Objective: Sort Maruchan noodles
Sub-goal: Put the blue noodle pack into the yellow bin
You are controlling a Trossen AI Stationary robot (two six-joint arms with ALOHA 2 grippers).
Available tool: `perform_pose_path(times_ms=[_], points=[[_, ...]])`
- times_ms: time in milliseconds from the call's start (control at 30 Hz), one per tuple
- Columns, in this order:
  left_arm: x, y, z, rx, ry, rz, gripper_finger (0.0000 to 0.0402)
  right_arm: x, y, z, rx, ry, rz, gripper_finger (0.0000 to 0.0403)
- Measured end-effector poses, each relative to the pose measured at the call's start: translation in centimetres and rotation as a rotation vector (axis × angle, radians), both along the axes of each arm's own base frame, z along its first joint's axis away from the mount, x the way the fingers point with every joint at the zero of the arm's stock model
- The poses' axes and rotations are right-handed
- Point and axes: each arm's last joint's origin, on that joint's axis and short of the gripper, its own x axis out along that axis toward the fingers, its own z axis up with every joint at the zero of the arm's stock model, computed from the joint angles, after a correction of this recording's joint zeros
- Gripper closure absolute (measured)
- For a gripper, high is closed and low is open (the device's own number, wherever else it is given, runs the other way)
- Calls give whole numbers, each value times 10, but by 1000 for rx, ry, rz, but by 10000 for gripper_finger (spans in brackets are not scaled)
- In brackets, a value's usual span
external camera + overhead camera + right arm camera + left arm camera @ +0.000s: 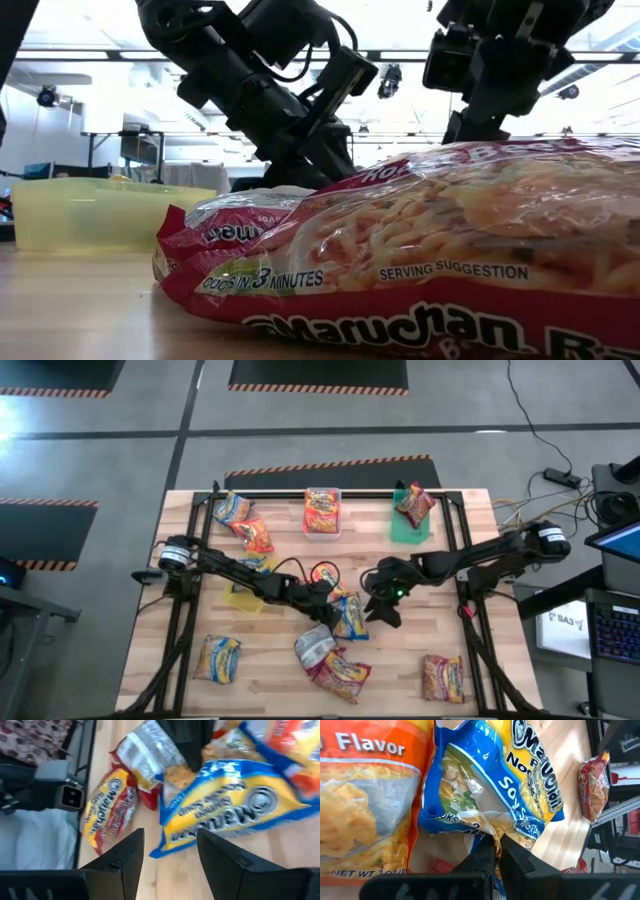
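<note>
1. A crinkly blue-and-yellow noodle packet (520, 785), lying mid-counter (270, 680), is being pinched at its edge by the left claw (496, 851).
2. The right claw (167, 852) is being held wide above it.

My overhead camera is looking straight down; both wrist cameras are closing on the blue-and-yellow packet (520, 795) at table centre.

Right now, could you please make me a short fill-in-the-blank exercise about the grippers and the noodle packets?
1. The left gripper is ____ on the edge of the yellow-and-blue packet.
2. The right gripper hovers with its jaws ____.
3. The green tub holds ____ packet.
4. The clear tub stands at the table's ____ edge.

Missing words: shut; open; one; far
</note>
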Motion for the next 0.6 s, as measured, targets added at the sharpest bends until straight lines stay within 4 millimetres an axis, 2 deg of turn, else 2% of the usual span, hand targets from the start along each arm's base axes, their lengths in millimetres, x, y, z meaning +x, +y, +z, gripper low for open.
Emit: perform_pose_path(times_ms=[167,333,600], points=[[0,1,8,28,-29,-14,401,-11,-5,8,-92,8,-46,232],[-4,7,29,113,-80,1,401,-17,-7,16,-115,-18,-62,232],[-21,13,55,258,-51,24,401,-18,-8,19,-133,-33,-83,232]])
